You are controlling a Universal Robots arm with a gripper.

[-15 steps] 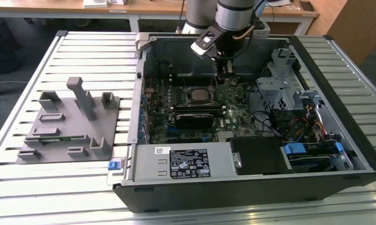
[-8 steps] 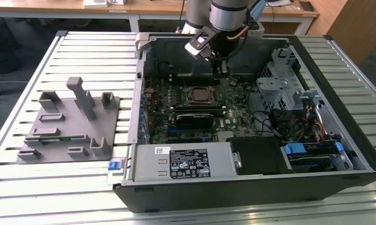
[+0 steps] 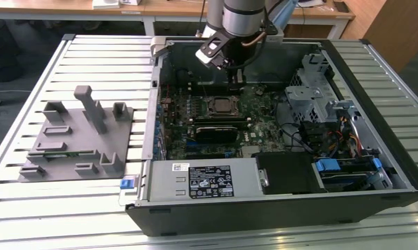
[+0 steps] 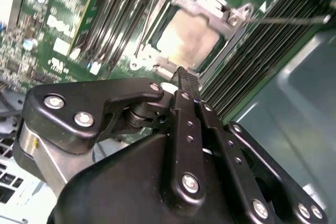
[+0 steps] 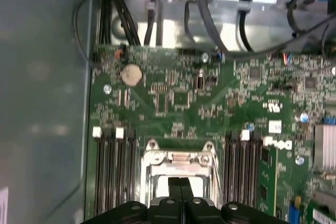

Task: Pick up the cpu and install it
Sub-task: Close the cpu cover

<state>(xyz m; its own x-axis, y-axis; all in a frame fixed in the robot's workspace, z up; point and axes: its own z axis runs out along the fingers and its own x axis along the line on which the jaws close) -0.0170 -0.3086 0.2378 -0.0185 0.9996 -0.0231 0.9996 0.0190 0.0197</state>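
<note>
Cpu (image 3: pixel 223 106) lies flat in the socket frame (image 3: pixel 210 107) inside the open computer case (image 3: pixel 265 221) in the exterior view, and the gripper (image 3: pixel 235 82) hangs near it over the motherboard (image 3: pixel 261 107), likely because the chip is already seated. The second wrist view adds what that view cannot: a pale top framed by the metal bracket (image 4: pixel 231 17). In the first wrist view the fingers (image 5: pixel 174 187) are pressed together with nothing between them, overlapping the socket between rows of memory slots (image 5: pixel 113 166).
</note>
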